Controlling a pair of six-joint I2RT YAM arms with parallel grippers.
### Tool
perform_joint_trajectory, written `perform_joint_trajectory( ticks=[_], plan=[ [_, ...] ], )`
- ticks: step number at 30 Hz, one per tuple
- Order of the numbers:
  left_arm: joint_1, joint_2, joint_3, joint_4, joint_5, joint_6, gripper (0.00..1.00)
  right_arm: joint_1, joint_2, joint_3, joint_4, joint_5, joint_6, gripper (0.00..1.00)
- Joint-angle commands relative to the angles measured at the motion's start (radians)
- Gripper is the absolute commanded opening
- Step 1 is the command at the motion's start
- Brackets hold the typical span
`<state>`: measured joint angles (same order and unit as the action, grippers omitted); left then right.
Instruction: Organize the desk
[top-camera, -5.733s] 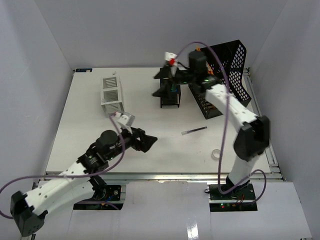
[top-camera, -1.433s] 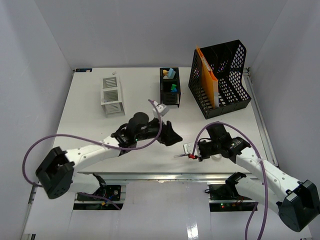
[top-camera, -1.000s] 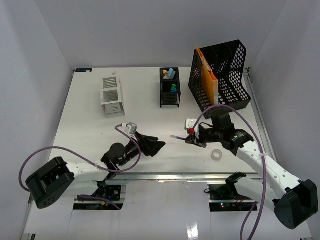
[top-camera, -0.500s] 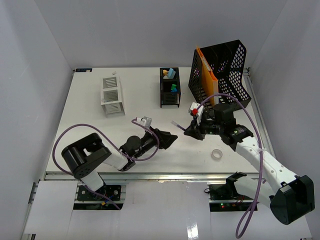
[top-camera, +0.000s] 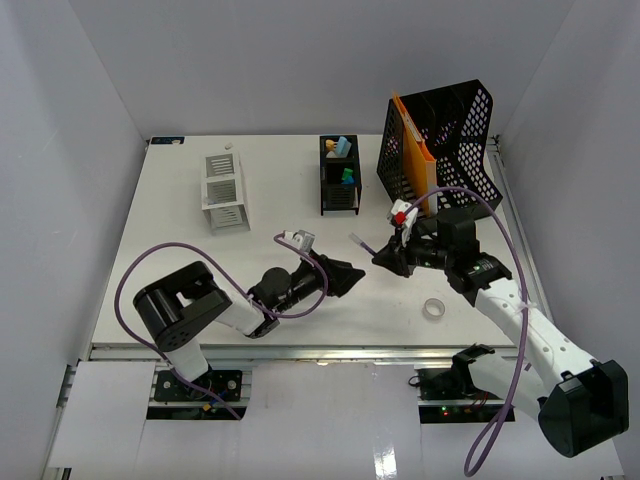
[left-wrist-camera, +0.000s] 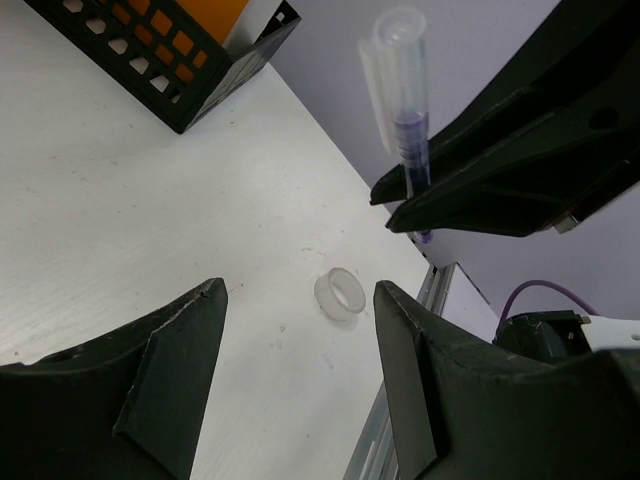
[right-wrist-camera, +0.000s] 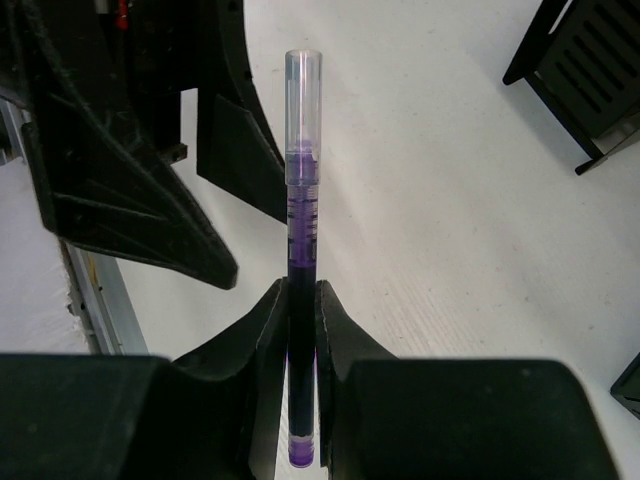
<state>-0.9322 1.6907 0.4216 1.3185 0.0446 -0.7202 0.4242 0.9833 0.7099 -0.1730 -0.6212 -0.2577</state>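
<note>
On the white desk (top-camera: 180, 270) my right gripper (top-camera: 386, 259) is shut on a purple pen (top-camera: 364, 243) with a clear cap. The pen (right-wrist-camera: 302, 190) stands crosswise to the clamped fingers of that gripper (right-wrist-camera: 301, 292) and is held above the surface. My left gripper (top-camera: 351, 277) is open just left of it and faces it. In the left wrist view the empty left gripper (left-wrist-camera: 300, 290) stands wide, the pen (left-wrist-camera: 400, 90) hangs upright beyond it, and a clear tape roll (left-wrist-camera: 340, 294) lies on the desk farther off.
A black mesh file holder (top-camera: 455, 150) with an orange folder stands at the back right. A small black organizer (top-camera: 340, 185) and a white mesh holder (top-camera: 224, 190) stand farther back. The tape roll (top-camera: 433, 309) lies near the metal rail (top-camera: 330, 351) at the front.
My right gripper has carried the pen away from the front edge toward the middle. My left gripper has slid right, closer to the pen.
</note>
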Motion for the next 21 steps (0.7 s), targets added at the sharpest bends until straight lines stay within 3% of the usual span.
perform_joint_trajectory(
  ticks=[1, 21],
  plan=[
    [-0.005, -0.061, -0.018, 0.475, 0.027, 0.026, 0.72, -0.027, -0.013, -0.011, 0.071, 0.005, 0.041, 0.08],
    [-0.005, -0.048, 0.114, 0.449, -0.004, 0.031, 0.74, -0.031, -0.044, -0.096, 0.134, -0.057, 0.049, 0.08]
  ],
)
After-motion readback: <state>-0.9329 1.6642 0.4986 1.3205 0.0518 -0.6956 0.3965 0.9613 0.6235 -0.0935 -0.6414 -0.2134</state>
